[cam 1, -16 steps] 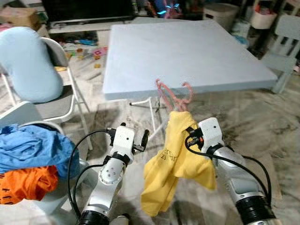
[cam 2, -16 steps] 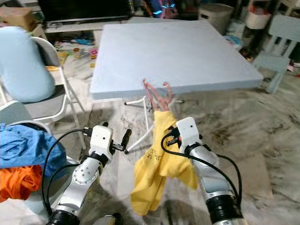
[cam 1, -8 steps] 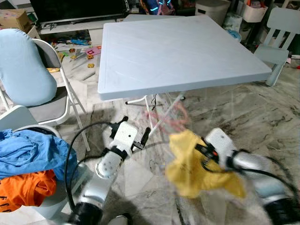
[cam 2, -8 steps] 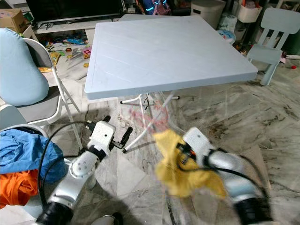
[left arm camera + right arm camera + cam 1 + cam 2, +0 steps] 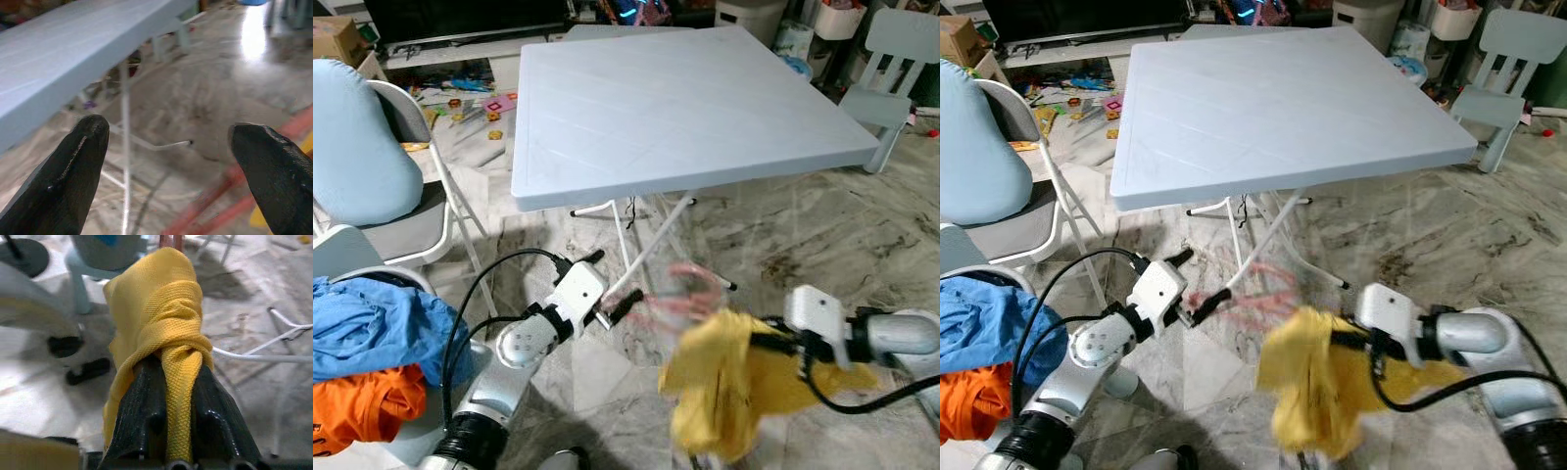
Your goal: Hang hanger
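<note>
Right hand [image 5: 168, 396]: lower centre, clamped on yellow shirt [image 5: 734, 387] with pink hanger [image 5: 680, 299]. Left hand [image 5: 171, 171]: fingers apart, empty. Advice: keep hook upright.

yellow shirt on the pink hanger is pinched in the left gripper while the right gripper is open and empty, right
Not quite: the sides are swapped. The right wrist view shows the right gripper shut on the yellow shirt, which hangs on the pink hanger. The left wrist view shows the left gripper open and empty.
</note>
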Robot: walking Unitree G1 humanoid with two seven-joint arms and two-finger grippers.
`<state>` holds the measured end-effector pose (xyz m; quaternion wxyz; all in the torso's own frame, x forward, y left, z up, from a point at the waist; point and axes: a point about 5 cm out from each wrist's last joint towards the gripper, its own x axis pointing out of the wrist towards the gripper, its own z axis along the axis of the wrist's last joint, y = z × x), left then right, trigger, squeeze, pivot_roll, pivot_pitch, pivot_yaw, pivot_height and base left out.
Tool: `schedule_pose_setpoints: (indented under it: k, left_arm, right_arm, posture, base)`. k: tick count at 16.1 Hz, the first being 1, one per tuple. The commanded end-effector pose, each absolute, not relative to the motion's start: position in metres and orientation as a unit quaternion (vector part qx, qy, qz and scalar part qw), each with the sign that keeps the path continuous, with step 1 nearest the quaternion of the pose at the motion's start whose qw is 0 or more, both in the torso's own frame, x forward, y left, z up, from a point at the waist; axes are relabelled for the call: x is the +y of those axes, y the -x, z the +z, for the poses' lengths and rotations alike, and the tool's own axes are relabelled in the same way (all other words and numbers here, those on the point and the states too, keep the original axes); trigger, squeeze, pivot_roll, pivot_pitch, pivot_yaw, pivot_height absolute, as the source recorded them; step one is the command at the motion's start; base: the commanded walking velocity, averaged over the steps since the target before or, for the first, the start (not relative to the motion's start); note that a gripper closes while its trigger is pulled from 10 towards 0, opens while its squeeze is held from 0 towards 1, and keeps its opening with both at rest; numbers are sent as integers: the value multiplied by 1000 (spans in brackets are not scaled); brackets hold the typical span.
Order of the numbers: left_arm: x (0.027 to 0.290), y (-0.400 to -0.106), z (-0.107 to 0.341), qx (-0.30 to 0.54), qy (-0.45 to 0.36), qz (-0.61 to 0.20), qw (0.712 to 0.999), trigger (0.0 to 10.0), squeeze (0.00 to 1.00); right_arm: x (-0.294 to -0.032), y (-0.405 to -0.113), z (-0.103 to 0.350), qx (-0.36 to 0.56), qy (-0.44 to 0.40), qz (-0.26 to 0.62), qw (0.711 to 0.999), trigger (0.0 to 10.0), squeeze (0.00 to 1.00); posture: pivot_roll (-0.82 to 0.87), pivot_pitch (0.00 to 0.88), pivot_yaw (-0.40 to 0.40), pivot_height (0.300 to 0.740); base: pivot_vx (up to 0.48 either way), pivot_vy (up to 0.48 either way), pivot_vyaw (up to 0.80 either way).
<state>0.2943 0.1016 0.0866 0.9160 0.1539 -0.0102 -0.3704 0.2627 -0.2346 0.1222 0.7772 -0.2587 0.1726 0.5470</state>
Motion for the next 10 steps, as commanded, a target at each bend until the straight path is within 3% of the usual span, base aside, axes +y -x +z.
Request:
schedule_pose_setpoints:
  k: [1, 4, 6, 8, 9, 10]
  left_arm:
    - [99, -292, 85, -9, -155, -398, 904, 10000, 0]
    - [97, -287, 86, 20, -102, -461, 881, 10000, 0]
    - [98, -293, 97, -2, -100, -454, 885, 10000, 0]
    - [103, -305, 108, -31, -88, -404, 910, 10000, 0]
    - [103, -304, 112, -34, -52, -406, 912, 10000, 0]
    - [100, -298, 110, -28, -48, -433, 899, 10000, 0]
  right_arm:
    - [-229, -260, 135, 150, 261, 585, 753, 10000, 0]
    - [-235, -262, 135, 160, 273, 587, 745, 10000, 0]
    - [-237, -265, 125, 177, 298, 572, 743, 10000, 0]
    - [-236, -275, 115, 173, 340, 533, 755, 10000, 0]
    - [-233, -285, 114, 159, 348, 496, 779, 10000, 0]
    - [-230, -286, 115, 152, 339, 500, 782, 10000, 0]
  posture:
    - [-2, 67, 14, 740]
    - [-3, 69, 15, 740]
    - [-2, 70, 16, 740]
    - [-2, 71, 17, 740]
    - [-3, 75, 17, 740]
    - [-2, 75, 17, 740]
  base:
    - [0, 0, 0]
    - [0, 0, 0]
    - [0, 0, 0]
    - [0, 0, 0]
    - [0, 0, 0]
    - [0, 0, 0]
